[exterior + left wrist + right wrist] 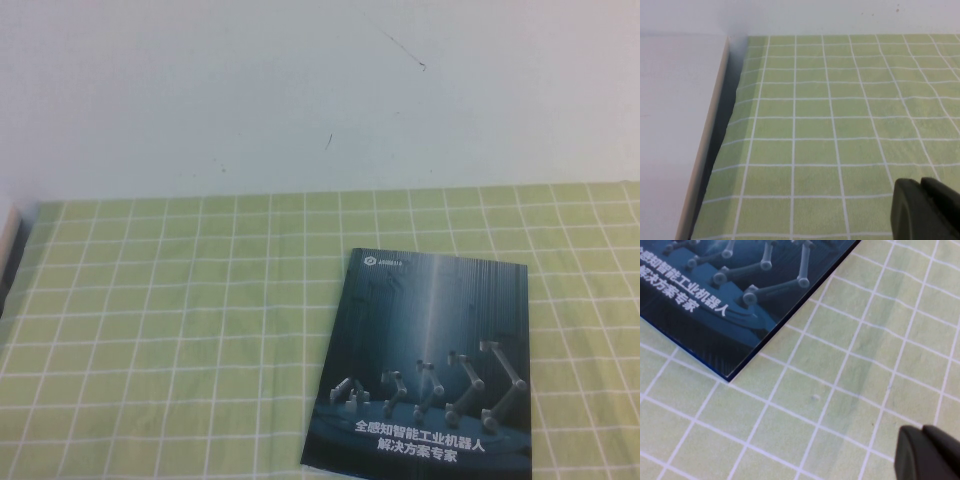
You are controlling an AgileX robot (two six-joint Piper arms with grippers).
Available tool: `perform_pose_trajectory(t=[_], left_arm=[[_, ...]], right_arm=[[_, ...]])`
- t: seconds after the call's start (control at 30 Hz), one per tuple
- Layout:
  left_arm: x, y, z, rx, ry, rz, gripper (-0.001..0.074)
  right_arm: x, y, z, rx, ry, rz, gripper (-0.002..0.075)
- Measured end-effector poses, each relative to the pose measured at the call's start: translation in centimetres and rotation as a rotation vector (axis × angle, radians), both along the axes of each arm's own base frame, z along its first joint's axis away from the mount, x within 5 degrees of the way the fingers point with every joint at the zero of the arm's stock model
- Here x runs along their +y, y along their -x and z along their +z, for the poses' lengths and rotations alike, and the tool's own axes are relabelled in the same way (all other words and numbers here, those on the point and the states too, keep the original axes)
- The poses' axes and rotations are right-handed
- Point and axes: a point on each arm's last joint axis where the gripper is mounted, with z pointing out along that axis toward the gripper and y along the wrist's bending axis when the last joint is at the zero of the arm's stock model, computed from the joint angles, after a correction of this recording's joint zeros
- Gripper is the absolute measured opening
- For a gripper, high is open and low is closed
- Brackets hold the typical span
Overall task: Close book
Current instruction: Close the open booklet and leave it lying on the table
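High view: book (420,365) flat, cover up, apparently already shut, on right-near area of checked cloth (180,330). Left end effector (926,210) over bare cloth beside white ledge (675,125); right end effector (927,452) near book corner. Open or closed: cannot tell for either. Risk: needless push likely slides book or rucks cloth. No obstruction seen.

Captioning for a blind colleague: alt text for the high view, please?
A closed dark blue robot brochure lies flat on a green checked tablecloth, toward the robot's right. Neither the left gripper nor the right gripper shows here.
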Motion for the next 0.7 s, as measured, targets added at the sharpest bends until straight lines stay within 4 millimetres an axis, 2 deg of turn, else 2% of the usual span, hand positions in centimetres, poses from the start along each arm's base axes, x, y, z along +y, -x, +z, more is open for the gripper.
perform_pose_trajectory(t=[0.6, 0.7], left_arm=[[-0.01, 0.0, 0.0, 0.0, 0.007, 0.001, -0.0004], [-0.01, 0.0, 0.0, 0.0, 0.007, 0.001, -0.0004]], right_arm=[[0.02, 0.02, -0.02, 0.004, -0.004, -0.001, -0.0003], [-0.18, 0.11, 0.22, -0.037, 0.004, -0.003, -0.0003]])
